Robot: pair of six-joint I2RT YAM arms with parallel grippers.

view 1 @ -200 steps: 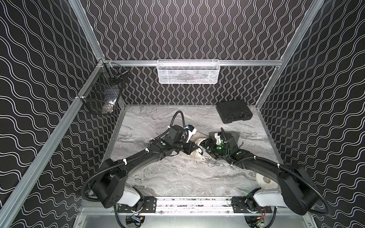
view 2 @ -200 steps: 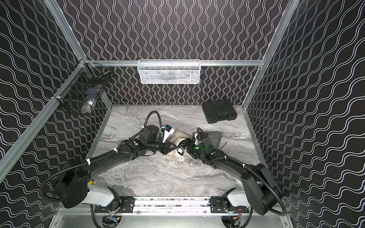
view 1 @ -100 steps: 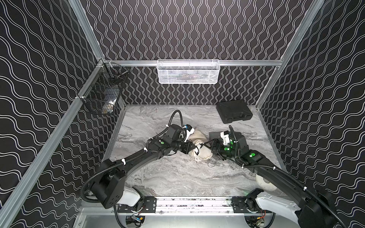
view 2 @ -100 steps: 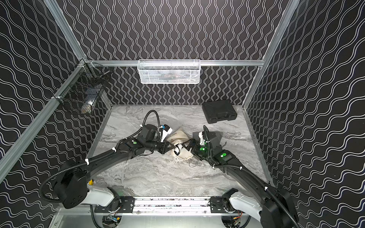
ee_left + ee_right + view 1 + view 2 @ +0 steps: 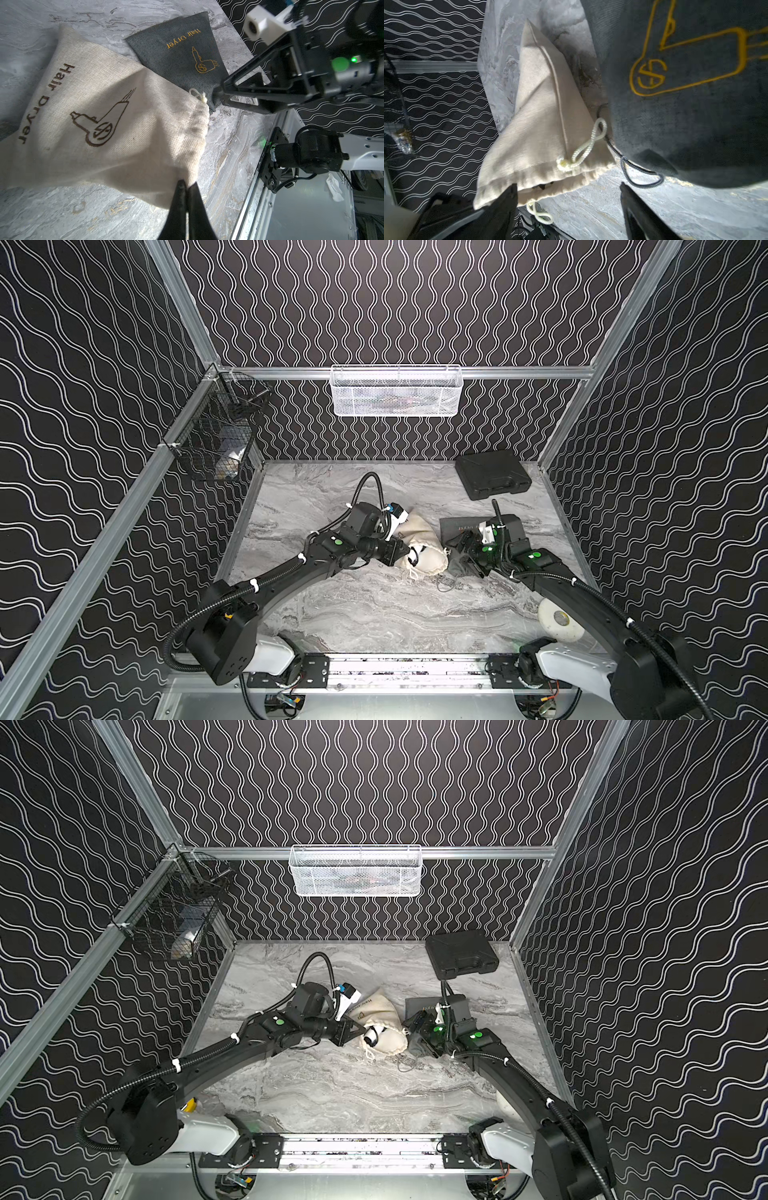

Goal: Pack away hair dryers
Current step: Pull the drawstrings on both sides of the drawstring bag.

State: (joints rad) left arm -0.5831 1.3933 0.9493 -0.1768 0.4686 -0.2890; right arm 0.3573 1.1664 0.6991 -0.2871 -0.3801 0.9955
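**Tabletop** (image 5: 374, 614), marbled grey. Holdings as follows.

1. **Beige pouch** (image 5: 93, 124): cloth with a drawstring, printed "Hair Dryer". It lies at the middle with its mouth turned to the front. It holds the white hair dryer (image 5: 371, 1039). A white part with black cord shows in the mouth in a top view, and cloth hides the rest.
2. **Grey pouch** (image 5: 182, 58): cloth with a gold "Hair Dryer" print. It lies just beside the beige pouch on the robot's right, edges touching. Its contents cannot be told.
3. **Black case** (image 5: 492, 475): hard plastic with a handle, closed. It sits in the back right corner, well apart from both pouches.
4. **White mesh basket** (image 5: 395, 393): hung on the back rail. Its contents are indistinct.
5. **Black wire basket** (image 5: 216, 439): hung on the left rail. It holds pale items too small to name.

**Left pincer** (image 5: 185, 187): closed, pinching the hem of the beige pouch's mouth.

**Right pincer** (image 5: 569, 193): jaws wide apart and gripping nothing. One finger (image 5: 511, 197) is just beside the beige hem, and the pincer is low over the tabletop near the grey pouch's mouth.
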